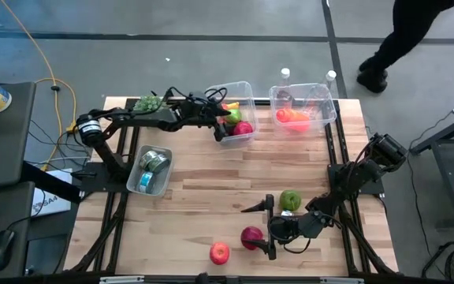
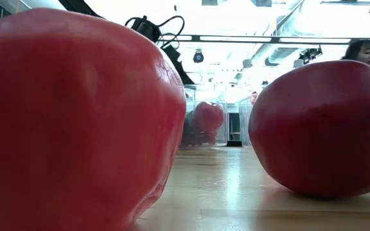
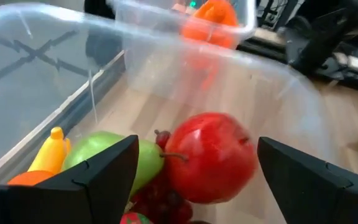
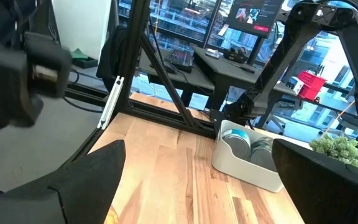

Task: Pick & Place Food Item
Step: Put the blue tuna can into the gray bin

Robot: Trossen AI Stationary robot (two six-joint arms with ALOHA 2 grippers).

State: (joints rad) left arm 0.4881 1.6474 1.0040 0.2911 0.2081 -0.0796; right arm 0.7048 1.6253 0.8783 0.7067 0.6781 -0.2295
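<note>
In the high view my left gripper point(image 1: 221, 126) reaches into a clear bin point(image 1: 247, 88) at the table's far side. In the left wrist view it point(image 3: 197, 142) is open. A red apple point(image 3: 210, 155) lies between its spread fingers on a pile of fruit: a green apple point(image 3: 101, 155), dark grapes point(image 3: 157, 199) and a yellow-orange piece point(image 3: 50, 149). My right gripper point(image 1: 262, 230) is open near the front edge, held above the table over a dark red apple point(image 1: 251, 236). Nothing shows between its fingers point(image 4: 199, 149).
A green apple point(image 1: 290, 199) and a red apple point(image 1: 220, 252) lie on the table near my right gripper. A second clear bin point(image 1: 321, 118) holding orange food stands far right. A tray of cans point(image 1: 150, 170) and a green bunch point(image 1: 150, 103) sit at the left. A person shows beyond the table.
</note>
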